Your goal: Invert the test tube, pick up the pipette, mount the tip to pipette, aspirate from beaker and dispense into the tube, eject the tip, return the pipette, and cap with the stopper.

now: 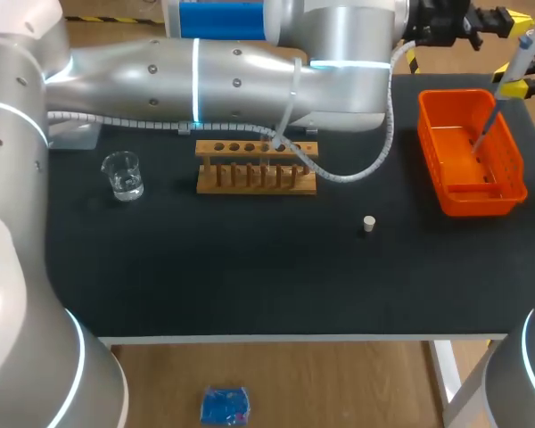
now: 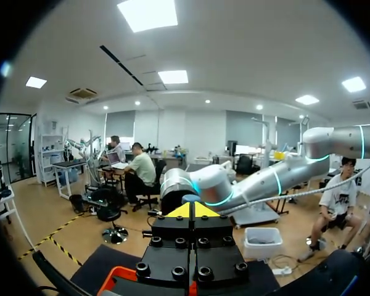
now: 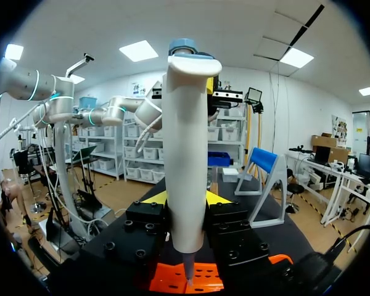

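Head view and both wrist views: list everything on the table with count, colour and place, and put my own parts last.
table: one, black top.
beaker: one, clear glass, left part of the table, left of the rack.
rack: one, wooden, middle of the table toward the far side.
stopper: one, pale, alone on the table, right of the rack and nearer.
basket: one, orange, at the table's right edge.
pipette: one, white with a blue top, upright above the basket.
left arm: one, silver, reaching across the far side above the rack.
left gripper: one, yellow tips together, at the pipette's top.
right gripper: one, yellow tips, shut on the pipette.
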`<state>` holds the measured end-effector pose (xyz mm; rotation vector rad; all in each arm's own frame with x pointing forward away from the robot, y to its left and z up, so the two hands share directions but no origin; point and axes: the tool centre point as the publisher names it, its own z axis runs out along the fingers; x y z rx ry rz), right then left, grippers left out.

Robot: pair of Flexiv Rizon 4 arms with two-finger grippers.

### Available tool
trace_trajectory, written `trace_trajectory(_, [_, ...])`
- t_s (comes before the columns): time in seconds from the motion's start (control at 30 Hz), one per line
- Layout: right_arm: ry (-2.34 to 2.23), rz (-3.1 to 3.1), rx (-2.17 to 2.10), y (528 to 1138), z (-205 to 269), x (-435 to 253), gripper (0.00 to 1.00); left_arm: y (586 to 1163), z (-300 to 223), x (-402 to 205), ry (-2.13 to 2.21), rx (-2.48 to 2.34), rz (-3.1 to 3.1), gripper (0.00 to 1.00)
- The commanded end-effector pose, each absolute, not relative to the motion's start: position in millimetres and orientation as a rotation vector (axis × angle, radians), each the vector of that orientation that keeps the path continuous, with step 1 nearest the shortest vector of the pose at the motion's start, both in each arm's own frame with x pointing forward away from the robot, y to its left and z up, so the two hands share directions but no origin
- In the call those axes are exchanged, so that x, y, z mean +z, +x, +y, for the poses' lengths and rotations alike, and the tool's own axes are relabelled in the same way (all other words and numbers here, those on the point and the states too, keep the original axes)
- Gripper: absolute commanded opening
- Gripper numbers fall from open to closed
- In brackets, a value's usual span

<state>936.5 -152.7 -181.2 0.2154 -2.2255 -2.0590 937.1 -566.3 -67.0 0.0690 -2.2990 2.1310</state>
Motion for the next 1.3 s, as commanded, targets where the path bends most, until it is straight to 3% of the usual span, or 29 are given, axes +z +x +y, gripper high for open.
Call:
trace_trajectory(0.03, [0.220,-2.225,-2.054,938,-154,-180,0.00,936,-571,-72,0.077,2.169,-2.270,0.00])
trace_trajectory(1.3, [0.220,-2.225,-2.054,938,-154,-180,0.00,932,-577,-102,0.122,2.086,-2.272,0.00])
